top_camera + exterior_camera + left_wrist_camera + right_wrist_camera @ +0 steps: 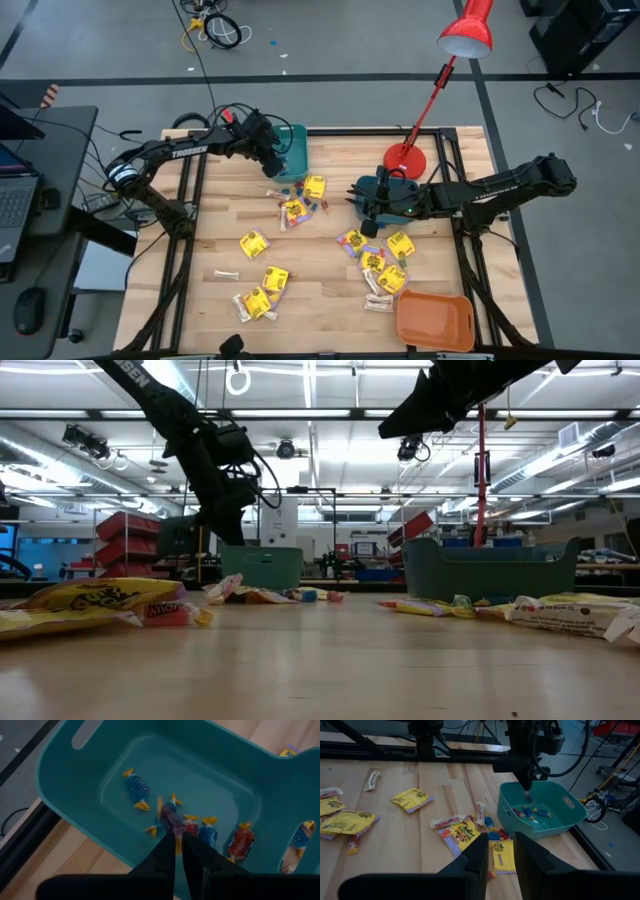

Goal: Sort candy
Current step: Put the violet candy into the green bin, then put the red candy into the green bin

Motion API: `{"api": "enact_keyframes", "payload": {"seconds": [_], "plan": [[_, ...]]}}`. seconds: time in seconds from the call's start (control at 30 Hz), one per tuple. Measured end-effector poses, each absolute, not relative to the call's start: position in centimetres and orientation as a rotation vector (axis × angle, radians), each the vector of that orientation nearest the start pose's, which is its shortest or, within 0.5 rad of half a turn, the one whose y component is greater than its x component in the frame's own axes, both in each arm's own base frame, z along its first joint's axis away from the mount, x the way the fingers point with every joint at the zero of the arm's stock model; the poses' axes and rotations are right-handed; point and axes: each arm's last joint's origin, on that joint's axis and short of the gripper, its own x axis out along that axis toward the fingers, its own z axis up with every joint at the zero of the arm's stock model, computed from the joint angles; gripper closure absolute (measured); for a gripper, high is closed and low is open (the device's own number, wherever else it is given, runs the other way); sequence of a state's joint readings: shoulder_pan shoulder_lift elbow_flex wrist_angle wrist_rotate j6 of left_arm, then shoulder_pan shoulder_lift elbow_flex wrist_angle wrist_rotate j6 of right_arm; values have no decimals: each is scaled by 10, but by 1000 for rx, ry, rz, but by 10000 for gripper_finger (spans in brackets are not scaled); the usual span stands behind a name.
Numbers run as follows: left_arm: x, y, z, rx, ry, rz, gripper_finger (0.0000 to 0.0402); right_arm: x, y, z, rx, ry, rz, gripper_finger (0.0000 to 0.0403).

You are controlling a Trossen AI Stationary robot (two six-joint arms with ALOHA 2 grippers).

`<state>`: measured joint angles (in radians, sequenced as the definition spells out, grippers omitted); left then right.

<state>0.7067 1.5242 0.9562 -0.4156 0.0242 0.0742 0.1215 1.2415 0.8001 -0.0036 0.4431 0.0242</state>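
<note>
Hovering over the teal bin [75, 780], the left gripper [178, 836] has its fingers nearly together above several small wrapped sweets [136, 790] already inside, while the open right gripper [501, 852] waits and most yellow packets [254, 243] remain scattered on the table [320, 270].

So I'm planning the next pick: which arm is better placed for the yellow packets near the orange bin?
Right. The right gripper hangs beside those yellow packets; the left gripper is over the far teal bin.

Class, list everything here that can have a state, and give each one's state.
Left gripper: above the far-left teal bin.
Far-left teal bin: upright, holding small wrapped sweets.
Right gripper: open, empty.
Orange bin: upright, empty.
Yellow packets: loose on the table.
</note>
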Motion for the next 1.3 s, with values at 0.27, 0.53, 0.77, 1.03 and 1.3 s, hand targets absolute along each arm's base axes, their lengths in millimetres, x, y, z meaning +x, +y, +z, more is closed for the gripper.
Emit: {"api": "enact_keyframes", "payload": {"seconds": [0.27,0.53,0.77,1.03,1.3], "plan": [[229,194,206,-292,949,591,332,266,20,262,-101,425,-321,325],[230,194,237,-252,871,558,331,267,19,264,-91,412,-326,325],[225,176,287,-226,681,408,332,268,18,268,-79,366,-332,325],[222,125,314,-152,587,239,332,270,18,272,-77,325,-333,325],[224,79,301,-185,680,99,332,272,22,280,-102,248,-287,325]]}}
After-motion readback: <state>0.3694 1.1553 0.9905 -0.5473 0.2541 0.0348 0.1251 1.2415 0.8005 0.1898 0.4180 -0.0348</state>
